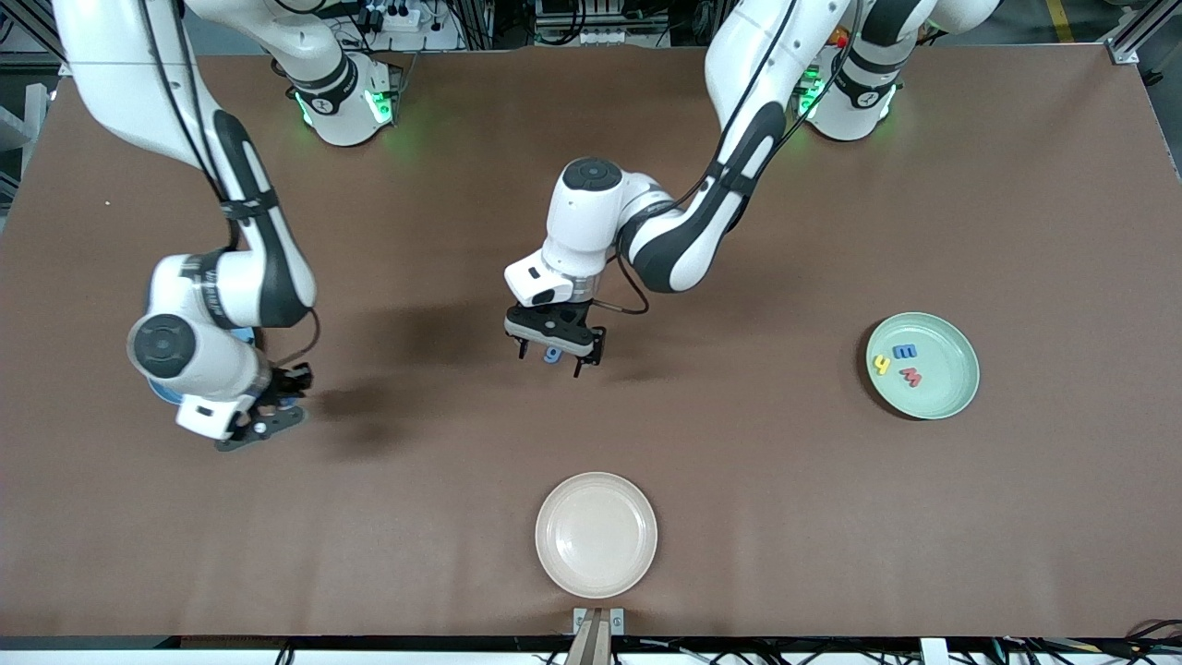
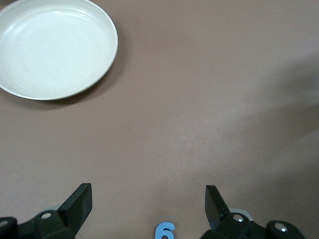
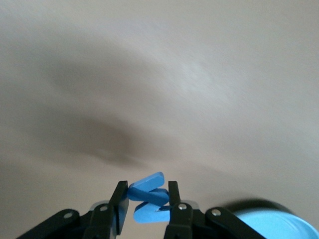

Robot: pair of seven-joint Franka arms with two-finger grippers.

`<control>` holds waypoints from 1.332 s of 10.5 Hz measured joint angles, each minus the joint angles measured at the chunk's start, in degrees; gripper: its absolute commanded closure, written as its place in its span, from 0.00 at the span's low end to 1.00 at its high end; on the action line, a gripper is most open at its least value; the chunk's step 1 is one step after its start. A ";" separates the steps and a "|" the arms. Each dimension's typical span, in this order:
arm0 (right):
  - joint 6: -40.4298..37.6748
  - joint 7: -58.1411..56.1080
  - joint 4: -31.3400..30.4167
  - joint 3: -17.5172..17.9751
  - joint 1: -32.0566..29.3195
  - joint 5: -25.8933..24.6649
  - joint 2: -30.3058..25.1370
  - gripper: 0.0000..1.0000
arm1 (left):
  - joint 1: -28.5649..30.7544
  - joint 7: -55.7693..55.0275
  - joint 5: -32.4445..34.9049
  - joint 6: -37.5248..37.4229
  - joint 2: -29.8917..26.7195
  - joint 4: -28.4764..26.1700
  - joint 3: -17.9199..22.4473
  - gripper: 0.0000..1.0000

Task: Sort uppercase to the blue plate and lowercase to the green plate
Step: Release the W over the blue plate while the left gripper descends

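Note:
My right gripper (image 1: 288, 386) is shut on a blue uppercase M (image 3: 149, 191), held up off the table beside the blue plate (image 3: 279, 226). My right arm hides most of that plate, leaving only a sliver (image 1: 159, 392). My left gripper (image 1: 552, 362) is open and well above the table's middle, hovering over a small blue lowercase g (image 1: 552, 353) that lies flat on the table. The green plate (image 1: 960, 388) at the left arm's end holds a yellow h (image 1: 881, 365), a blue three-pronged letter (image 1: 907, 351) and a red w (image 1: 910, 377).
An empty cream plate (image 1: 596, 534) sits near the table's front edge, nearer to the front camera than the g; it also shows in the left wrist view (image 2: 55, 47). Bare brown tabletop (image 1: 785, 462) lies between the plates.

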 measured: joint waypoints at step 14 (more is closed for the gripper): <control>-0.47 -30.82 -4.48 -9.05 -13.27 3.58 1.85 0.90 | -2.09 0.25 0.65 -1.35 5.97 0.18 0.39 0.25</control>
